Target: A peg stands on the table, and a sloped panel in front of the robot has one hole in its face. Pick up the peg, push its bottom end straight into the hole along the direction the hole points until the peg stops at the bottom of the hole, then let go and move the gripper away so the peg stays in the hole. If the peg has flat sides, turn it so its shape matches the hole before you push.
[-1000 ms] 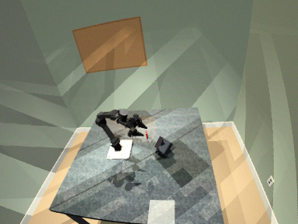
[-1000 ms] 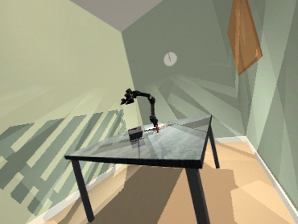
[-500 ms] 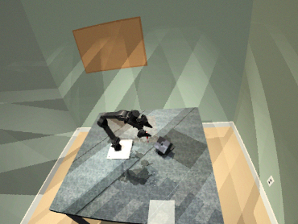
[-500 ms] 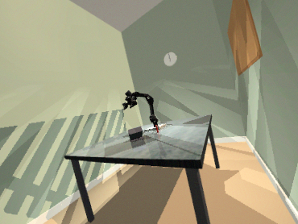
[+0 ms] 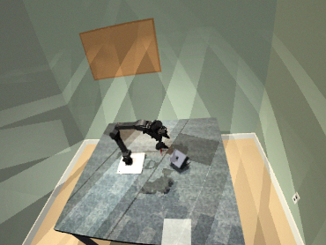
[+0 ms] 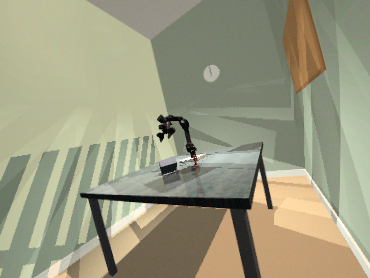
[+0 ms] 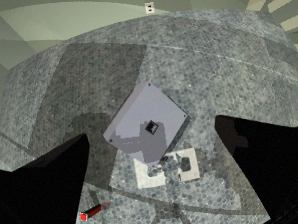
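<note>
A thin red peg (image 5: 161, 151) (image 6: 195, 160) (image 7: 93, 212) stands upright on the table; in the wrist view it shows at the lower left, with its squarish top end toward the camera. The grey sloped panel (image 5: 180, 160) (image 6: 168, 166) (image 7: 145, 111) stands beside it, a short way off. Its face has one dark square hole (image 7: 152, 127), turned like a diamond in the wrist view. My gripper (image 5: 166, 142) (image 6: 165, 136) is open and empty, raised well above the table. In the wrist view the panel lies between the two dark fingers, farther down, and the peg lies below the left finger.
A white sheet (image 5: 137, 165) lies under the arm's base. Another pale sheet (image 5: 176, 229) lies at the table's edge in the top view. The arm's shadow falls across the panel face and the table (image 5: 198, 189) (image 6: 220, 185). White patches (image 7: 150, 181) show below the panel in the wrist view.
</note>
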`<action>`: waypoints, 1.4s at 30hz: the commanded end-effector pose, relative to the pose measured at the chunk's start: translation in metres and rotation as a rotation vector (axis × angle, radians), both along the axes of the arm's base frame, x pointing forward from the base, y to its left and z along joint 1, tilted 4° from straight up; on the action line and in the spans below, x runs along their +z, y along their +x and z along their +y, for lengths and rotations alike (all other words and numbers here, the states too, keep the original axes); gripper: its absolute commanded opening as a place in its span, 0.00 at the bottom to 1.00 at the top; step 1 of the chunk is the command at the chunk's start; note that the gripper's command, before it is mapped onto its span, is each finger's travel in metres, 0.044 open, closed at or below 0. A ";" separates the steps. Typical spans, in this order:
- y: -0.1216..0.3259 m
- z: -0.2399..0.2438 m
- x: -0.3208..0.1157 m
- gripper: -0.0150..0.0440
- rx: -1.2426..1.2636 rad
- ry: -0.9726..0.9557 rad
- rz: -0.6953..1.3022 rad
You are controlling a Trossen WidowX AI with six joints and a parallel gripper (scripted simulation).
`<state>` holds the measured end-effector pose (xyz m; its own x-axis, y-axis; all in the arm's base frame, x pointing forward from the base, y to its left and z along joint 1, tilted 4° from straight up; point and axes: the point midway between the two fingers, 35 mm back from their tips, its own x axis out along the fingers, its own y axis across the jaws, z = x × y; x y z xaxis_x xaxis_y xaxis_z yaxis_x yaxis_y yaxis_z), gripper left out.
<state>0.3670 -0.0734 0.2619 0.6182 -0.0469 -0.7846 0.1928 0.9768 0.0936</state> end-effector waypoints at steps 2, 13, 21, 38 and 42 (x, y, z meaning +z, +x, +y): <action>0.002 0.018 -0.016 1.00 -0.005 0.039 0.057; 0.001 0.065 -0.052 1.00 -0.013 0.110 0.201; -0.005 0.098 -0.079 1.00 -0.043 0.144 0.319; -0.034 0.160 -0.130 1.00 -0.139 0.156 0.548; -0.044 0.171 -0.140 1.00 -0.159 0.133 0.598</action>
<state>0.3293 0.0914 0.1287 0.0972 0.0389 -0.9945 0.3784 0.9227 0.0731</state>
